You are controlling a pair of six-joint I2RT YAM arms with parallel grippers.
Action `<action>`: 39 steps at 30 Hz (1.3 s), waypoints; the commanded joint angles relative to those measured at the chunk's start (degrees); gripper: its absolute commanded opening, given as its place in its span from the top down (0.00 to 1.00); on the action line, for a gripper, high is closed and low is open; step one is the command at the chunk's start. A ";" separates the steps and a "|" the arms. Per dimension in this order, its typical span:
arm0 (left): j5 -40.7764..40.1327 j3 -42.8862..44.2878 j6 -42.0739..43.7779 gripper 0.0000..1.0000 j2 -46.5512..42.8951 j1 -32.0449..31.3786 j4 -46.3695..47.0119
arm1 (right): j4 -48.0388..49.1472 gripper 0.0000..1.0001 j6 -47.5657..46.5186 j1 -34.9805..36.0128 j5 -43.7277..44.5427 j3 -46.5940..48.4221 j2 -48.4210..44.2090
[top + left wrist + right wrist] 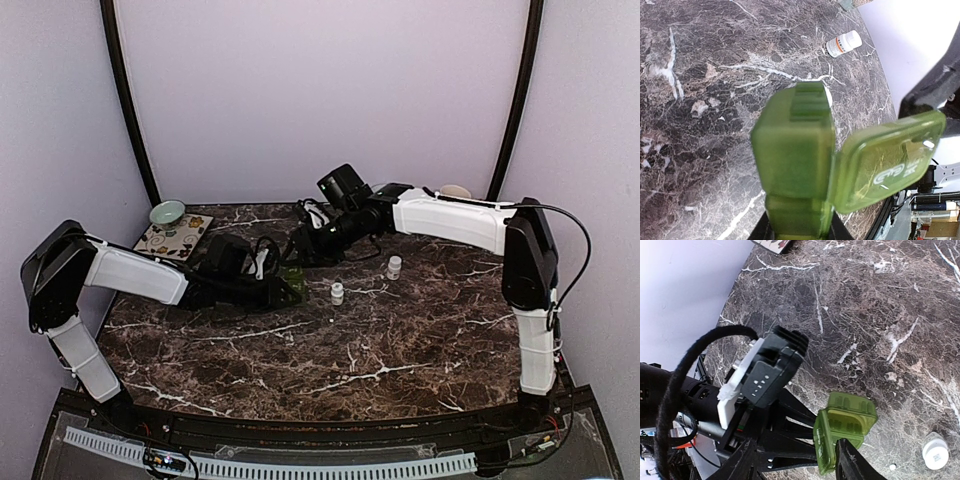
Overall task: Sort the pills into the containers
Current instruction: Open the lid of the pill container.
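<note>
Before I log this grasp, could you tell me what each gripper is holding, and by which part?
The left gripper clamps the green pill box by its near end, its lid open. The right gripper is open, holding nothing.

**A:** Where does the top view sit?
**B:** High behind both arm bases, looking down and forward over the whole counter (350,350) to the back wall.
**A:** And the wrist views?
**B:** The left sits very close to the green pill box (795,165), facing out along the counter. The right hangs higher, looking down past its own fingers (852,462).
**A:** Any overlap?
**B:** All three catch that box. Each wrist view also shows a white bottle (843,43); I cannot tell if it's the same one.
</note>
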 commanded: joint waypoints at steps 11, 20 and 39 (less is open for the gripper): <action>0.44 1.13 0.83 0.78 -1.32 0.04 0.31 | 3.96 0.49 1.50 0.57 -5.91 0.14 -1.57; 0.92 0.66 0.44 0.78 -1.60 0.04 1.35 | 7.49 0.54 3.86 0.14 -10.94 -0.49 -0.10; 4.68 -0.95 -0.10 0.78 -2.87 -0.02 6.56 | 14.62 0.55 8.59 -1.09 -15.35 -4.29 1.71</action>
